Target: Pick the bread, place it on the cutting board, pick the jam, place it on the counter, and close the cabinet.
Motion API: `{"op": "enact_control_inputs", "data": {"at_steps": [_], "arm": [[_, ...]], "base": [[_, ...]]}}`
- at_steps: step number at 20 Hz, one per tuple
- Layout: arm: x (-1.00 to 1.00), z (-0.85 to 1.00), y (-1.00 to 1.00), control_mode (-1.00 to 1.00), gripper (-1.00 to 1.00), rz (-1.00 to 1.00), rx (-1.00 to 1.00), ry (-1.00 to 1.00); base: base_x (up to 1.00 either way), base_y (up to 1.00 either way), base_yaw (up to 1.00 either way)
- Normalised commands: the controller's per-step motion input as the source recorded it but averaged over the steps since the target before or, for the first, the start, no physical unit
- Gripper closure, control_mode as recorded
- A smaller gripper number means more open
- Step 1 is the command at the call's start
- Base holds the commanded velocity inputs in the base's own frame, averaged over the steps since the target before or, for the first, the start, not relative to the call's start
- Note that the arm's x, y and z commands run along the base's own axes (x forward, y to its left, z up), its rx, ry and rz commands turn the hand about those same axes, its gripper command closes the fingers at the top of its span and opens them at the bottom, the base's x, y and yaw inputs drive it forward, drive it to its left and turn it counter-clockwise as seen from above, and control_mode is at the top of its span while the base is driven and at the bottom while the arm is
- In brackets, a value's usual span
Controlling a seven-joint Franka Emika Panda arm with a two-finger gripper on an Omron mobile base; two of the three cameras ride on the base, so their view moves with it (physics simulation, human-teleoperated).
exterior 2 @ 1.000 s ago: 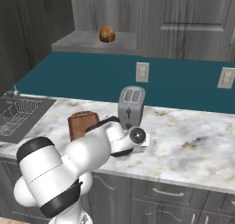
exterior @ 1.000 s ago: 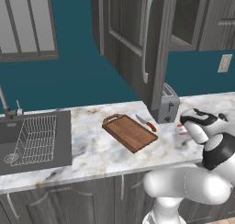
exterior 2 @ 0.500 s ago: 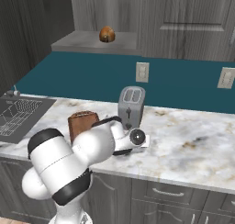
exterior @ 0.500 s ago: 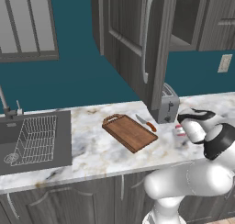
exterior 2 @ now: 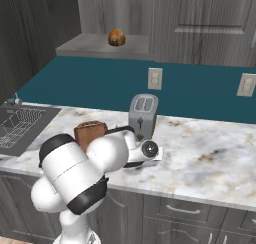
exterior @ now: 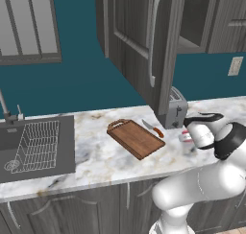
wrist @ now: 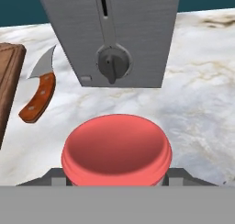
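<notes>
In front of the toaster point(wrist: 110, 35), settling over the jam point(wrist: 117, 149), swinging the elbow further inward than a second ago.
Straddling the lid with the gripper point(wrist: 117, 179), hold impossible to confirm; leaving the bread point(exterior 2: 116, 37) at 12 o'clock, the cutting board point(exterior: 136, 138) bare.

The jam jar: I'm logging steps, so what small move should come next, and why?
Probably open the gripper and lift away: the red-lidded jam jar sits low on the marbled white counter, before the grey toaster, so placing looks nearly done.
</notes>
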Motion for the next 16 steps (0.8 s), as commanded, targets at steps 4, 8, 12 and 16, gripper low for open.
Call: {"op": "enact_control_inputs", "data": {"at_steps": [4, 8, 12, 16], "arm": [[0.06, -0.2, 0.0, -1.0, 1.0, 0.0, 0.0, 0.0], [0.07, -0.2, 0.0, -1.0, 1.0, 0.0, 0.0, 0.0], [0.06, -0.23, 0.0, -1.0, 1.0, 0.0, 0.0, 0.0], [0.02, -0.05, 0.0, -1.0, 1.0, 0.0, 0.0, 0.0]], "base": [[0.0, 0.0, 0.0], [0.0, 0.0, 0.0], [0.0, 0.0, 0.0], [0.0, 0.0, 0.0]]}}
